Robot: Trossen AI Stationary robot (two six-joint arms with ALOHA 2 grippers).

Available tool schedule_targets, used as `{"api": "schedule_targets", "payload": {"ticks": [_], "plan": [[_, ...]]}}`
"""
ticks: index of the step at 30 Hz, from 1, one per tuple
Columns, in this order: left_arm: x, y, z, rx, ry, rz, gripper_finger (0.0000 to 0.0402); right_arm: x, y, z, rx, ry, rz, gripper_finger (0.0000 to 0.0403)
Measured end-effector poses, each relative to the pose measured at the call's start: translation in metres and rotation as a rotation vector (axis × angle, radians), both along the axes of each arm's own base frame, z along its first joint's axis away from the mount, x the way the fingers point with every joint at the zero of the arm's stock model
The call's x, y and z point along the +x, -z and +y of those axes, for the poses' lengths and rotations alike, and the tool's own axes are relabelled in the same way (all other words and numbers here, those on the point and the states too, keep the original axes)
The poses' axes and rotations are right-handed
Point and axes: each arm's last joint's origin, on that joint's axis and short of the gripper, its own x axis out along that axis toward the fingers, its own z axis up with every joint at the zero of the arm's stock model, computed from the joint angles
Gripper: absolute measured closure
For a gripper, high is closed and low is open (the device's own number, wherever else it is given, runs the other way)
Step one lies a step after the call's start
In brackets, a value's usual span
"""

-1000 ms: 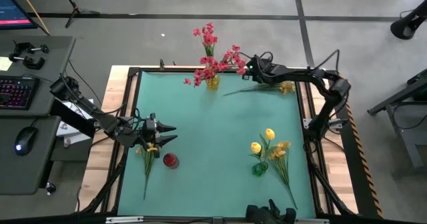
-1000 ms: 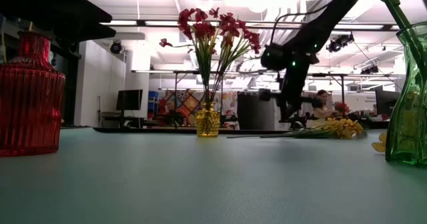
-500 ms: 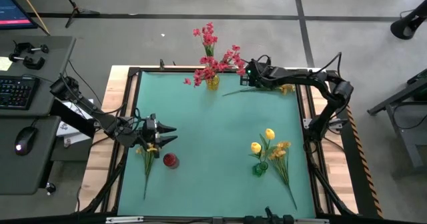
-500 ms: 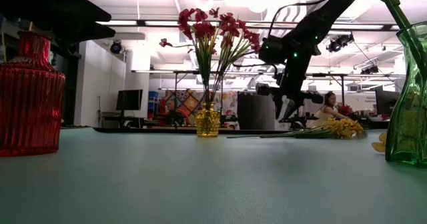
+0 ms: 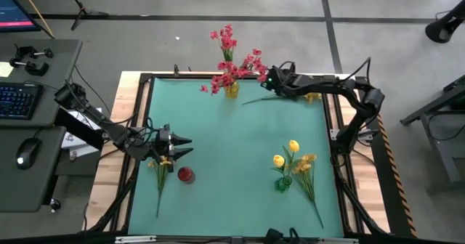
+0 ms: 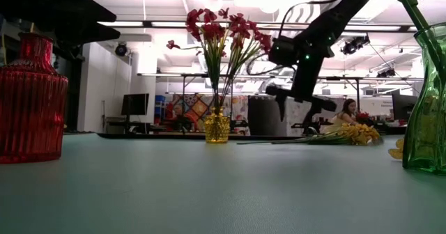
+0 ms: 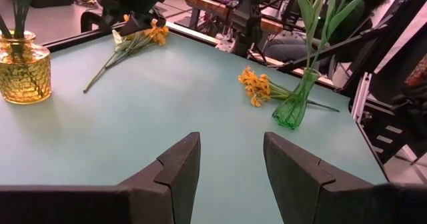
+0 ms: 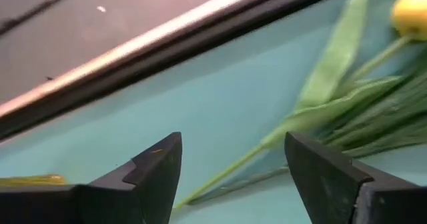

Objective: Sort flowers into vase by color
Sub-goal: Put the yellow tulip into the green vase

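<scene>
Red-pink flowers stand upright in a yellow vase at the far edge. Just to their right, my right gripper hangs open above the table. Its fingers stand over the stem end of a yellow-blossomed spray lying flat at the far right. Yellow tulip buds stand in a green vase, with an orange-yellow spray lying beside it. My left gripper waits open at the left, over another spray lying next to a red vase.
A raised dark frame runs round the green table top. The middle of the table between the vases is bare mat. A desk with a keyboard and mouse stands off the table's left side. A person sits in the room behind.
My right gripper has opened beside the red-pink flowers. It has also tipped and risen a little, shifting slightly toward the yellow vase. The flowers and vases have stayed where they were.
</scene>
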Motion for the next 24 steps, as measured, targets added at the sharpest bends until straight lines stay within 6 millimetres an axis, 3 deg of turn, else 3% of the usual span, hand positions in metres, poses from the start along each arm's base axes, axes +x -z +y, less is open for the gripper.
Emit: {"api": "schedule_targets", "payload": {"ticks": [7, 15, 24], "plan": [[0.000, 0.000, 0.000, 0.000, 0.001, 0.000, 0.0250, 0.005, 0.002, 0.005, -0.059, 0.176, -0.056, 0.0146], [0.000, 0.000, 0.000, 0.001, 0.000, 0.000, 0.0250, 0.007, 0.028, -0.004, 0.039, 0.279, -0.104, 0.0146], [0.000, 0.000, 0.000, 0.001, 0.000, 0.001, 0.0250, 0.007, 0.036, -0.011, 0.059, 0.322, -0.136, 0.0146]]}}
